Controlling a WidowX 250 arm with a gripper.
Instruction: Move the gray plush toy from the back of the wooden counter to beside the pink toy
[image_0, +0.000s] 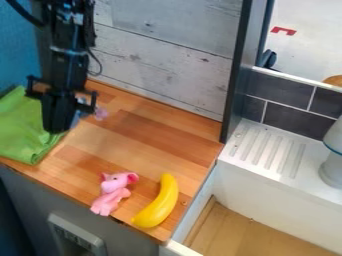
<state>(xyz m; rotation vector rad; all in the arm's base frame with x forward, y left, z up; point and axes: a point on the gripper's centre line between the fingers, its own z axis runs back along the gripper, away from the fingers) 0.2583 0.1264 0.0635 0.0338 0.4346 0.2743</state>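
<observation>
Green cloth (20, 132) lies rumpled at the left end of a wooden counter (133, 137), beside a toy kitchen's sink unit. Behind the counter rises a panel of weathered pale planks (167, 55), bounded on its right by a tall dark post (235, 85). Right of the post, a white ribbed drainboard (262, 150) sits below dark tiles (284, 95) with pale joints, and a wood-floored basin (240, 235) opens in front of it. The black robot arm (67, 30) descends from the upper left, its gripper (57, 127) pointing down at the cloth's right edge; whether the pincer is spread or pressed together cannot be told from this angle, nor can contact with the fabric. A pale gray, rounded object (332, 167) stands at the drainboard's right end, partly cut off by the view's edge. Near the counter's front right corner, a curved yellow banana (160, 202) lies at a slant, well apart from the gripper. Just left of it lies a pink toy animal (112, 192), its round ears toward the wall and its lower end near the counter's front edge. Smallest is a pinkish and bluish item (100, 114), partly hidden behind the gripper, its kind unclear.
</observation>
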